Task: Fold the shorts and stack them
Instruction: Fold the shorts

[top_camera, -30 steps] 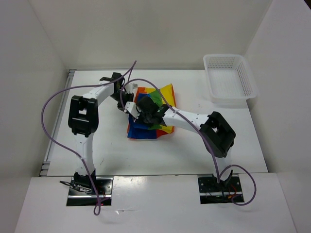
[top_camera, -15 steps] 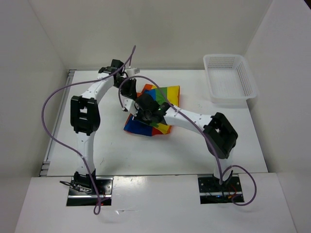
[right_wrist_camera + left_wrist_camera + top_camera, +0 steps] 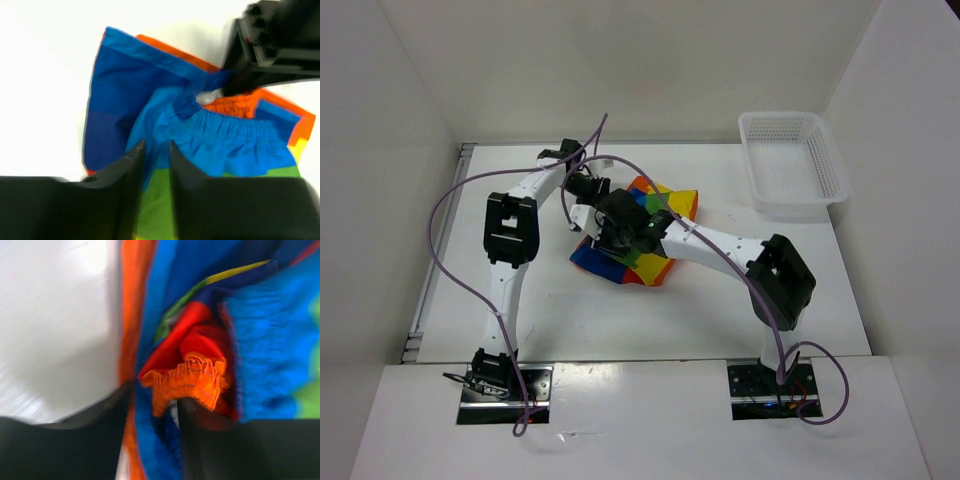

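Observation:
The rainbow-striped shorts [image 3: 675, 203] lie bunched and partly lifted on the white table, left of centre. My left gripper [image 3: 595, 195] is at their upper left edge. In the left wrist view [image 3: 155, 405] it is opening around the gathered orange waistband [image 3: 192, 382]. My right gripper [image 3: 620, 235] is over the middle of the shorts. In the right wrist view [image 3: 156, 150] it is opening over the blue and green stripes [image 3: 125, 85]. The left gripper [image 3: 222, 90] shows there at the waistband.
A white plastic mesh basket [image 3: 792, 205] stands at the back right of the table. White walls close in the left, back and right sides. Purple cables loop over both arms.
The left gripper has moved slightly to the right and the two have drawn closer together. The shorts are still bunched up in about the same place, with the blue part still at the lower left.

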Available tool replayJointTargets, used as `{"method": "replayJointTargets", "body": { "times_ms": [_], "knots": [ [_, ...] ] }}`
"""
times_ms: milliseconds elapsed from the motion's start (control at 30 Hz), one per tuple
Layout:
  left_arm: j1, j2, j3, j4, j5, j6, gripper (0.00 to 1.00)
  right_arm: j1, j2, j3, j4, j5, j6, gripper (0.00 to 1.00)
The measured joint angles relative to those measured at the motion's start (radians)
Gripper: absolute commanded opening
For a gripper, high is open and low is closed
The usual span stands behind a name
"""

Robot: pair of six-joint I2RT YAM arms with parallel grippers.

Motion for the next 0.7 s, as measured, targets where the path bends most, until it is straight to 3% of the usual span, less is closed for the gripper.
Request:
{"method": "replayJointTargets", "body": {
  "times_ms": [33, 133, 167, 267, 333, 533, 633, 667, 700],
  "knots": [
    [0.0, 0.0, 0.004, 0.003, 0.003, 0.002, 0.57, 0.002, 0.003, 0.0, -0.003, -0.008, -0.005, 0.52],
    [0.002, -0.006, 0.008, 0.007, 0.026, 0.001, 0.72, 0.008, 0.006, 0.0, -0.008, -0.015, -0.014, 0.59],
    [0.004, -0.012, 0.007, 0.009, 0.027, 0.003, 0.82, 0.011, 0.006, 0.006, -0.011, -0.015, -0.006, 0.63],
    [0.023, -0.037, 0.002, 0.016, 0.028, 0.006, 1.0, 0.008, 0.006, 0.063, -0.022, -0.014, 0.029, 0.63],
    [0.046, -0.063, -0.002, 0.019, 0.031, 0.006, 1.0, 0.0, 0.006, 0.123, -0.017, -0.016, 0.065, 0.63],
    [0.117, -0.226, -0.015, 0.025, 0.026, 0.003, 0.99, -0.122, -0.002, 0.207, 0.05, -0.008, 0.183, 0.38],
    [0.129, -0.346, -0.056, 0.01, 0.031, 0.001, 0.88, -0.211, 0.031, 0.208, 0.059, 0.017, 0.23, 0.27],
    [0.124, -0.38, -0.074, 0.001, 0.039, 0.001, 0.77, -0.239, 0.055, 0.212, 0.059, 0.028, 0.243, 0.25],
    [0.115, -0.419, -0.103, -0.01, 0.051, 0.002, 0.74, -0.261, 0.085, 0.222, 0.055, 0.039, 0.254, 0.25]
  ]
}}
